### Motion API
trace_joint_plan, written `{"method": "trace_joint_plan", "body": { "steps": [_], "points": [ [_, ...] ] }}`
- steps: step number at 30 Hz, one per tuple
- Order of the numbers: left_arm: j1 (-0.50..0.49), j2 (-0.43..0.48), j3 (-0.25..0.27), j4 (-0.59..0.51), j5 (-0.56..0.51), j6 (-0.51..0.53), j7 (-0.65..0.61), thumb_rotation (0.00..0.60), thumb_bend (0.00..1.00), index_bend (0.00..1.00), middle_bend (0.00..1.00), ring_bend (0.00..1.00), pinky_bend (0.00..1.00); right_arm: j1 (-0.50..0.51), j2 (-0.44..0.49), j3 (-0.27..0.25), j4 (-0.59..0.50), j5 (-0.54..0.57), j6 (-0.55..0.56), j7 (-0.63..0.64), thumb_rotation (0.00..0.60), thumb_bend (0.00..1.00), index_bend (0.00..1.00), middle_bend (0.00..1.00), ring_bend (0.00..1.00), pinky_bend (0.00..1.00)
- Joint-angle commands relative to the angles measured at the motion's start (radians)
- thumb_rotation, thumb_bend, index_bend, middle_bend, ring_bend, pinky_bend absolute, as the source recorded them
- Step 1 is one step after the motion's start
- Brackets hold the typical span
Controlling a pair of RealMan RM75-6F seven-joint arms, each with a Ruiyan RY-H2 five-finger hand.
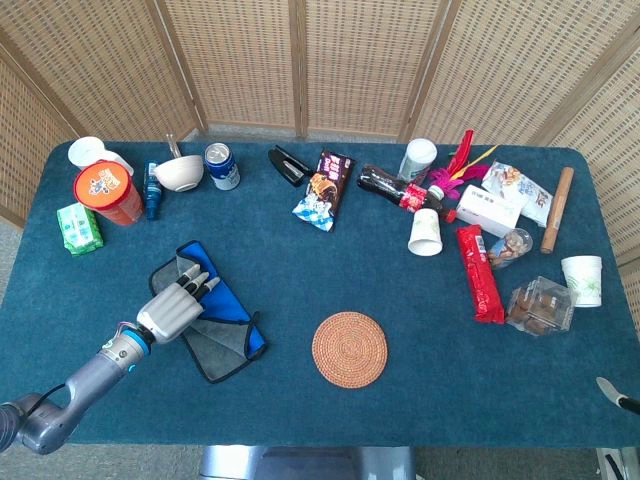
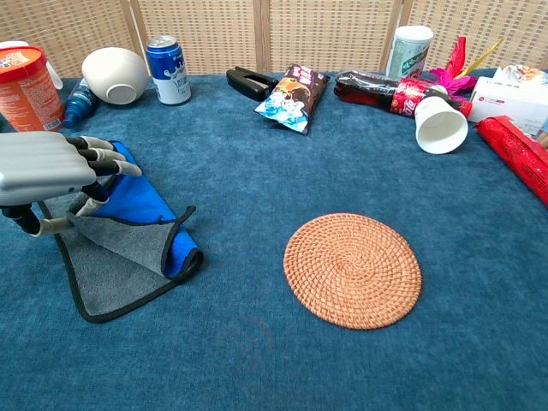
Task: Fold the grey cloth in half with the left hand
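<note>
Near the left front of the counter (image 1: pixel 300 260), the grey cloth (image 2: pixel 116 265) lies partly doubled over, its blue underside turned up. One edge of it is pinched between the thumb and fingers (image 2: pixel 107 163) of the left hand (image 2: pixel 43 167), held just above the lower layer. Of the right hand, only a fingertip is seen, at the right edge of the head view. The fold is judged about half done. To finish it well, the pinched edge should be carried low and flat across to the far hemmed edge, so the borders meet without bunching. The pinch should be released only once the layers lie even. The woven mat (image 2: pixel 352 270) sits well apart and is no obstacle.
</note>
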Motion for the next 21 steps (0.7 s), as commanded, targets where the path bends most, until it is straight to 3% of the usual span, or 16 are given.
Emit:
{"method": "trace_joint_plan", "body": {
  "steps": [1, 18, 21],
  "points": [
    [0.004, -0.004, -0.005, 0.007, 0.005, -0.007, -0.002, 0.600, 0.50, 0.53, 0.00, 0.00, 0.06, 0.000, 0.000, 0.000, 0.000, 0.002, 0.000, -0.001, 0.600, 0.00, 0.00, 0.00, 0.00, 0.00],
    [0.045, 0.009, -0.032, 0.023, 0.044, -0.032, -0.023, 0.600, 0.50, 0.53, 0.00, 0.00, 0.06, 0.002, -0.005, -0.001, -0.002, 0.003, -0.001, -0.015, 0.600, 0.00, 0.00, 0.00, 0.00, 0.00],
    [0.050, 0.014, -0.039, 0.019, 0.054, -0.032, -0.037, 0.600, 0.50, 0.48, 0.00, 0.00, 0.06, 0.003, -0.005, -0.001, -0.003, 0.002, 0.000, -0.016, 0.600, 0.00, 0.00, 0.00, 0.00, 0.00]
  ]
}}
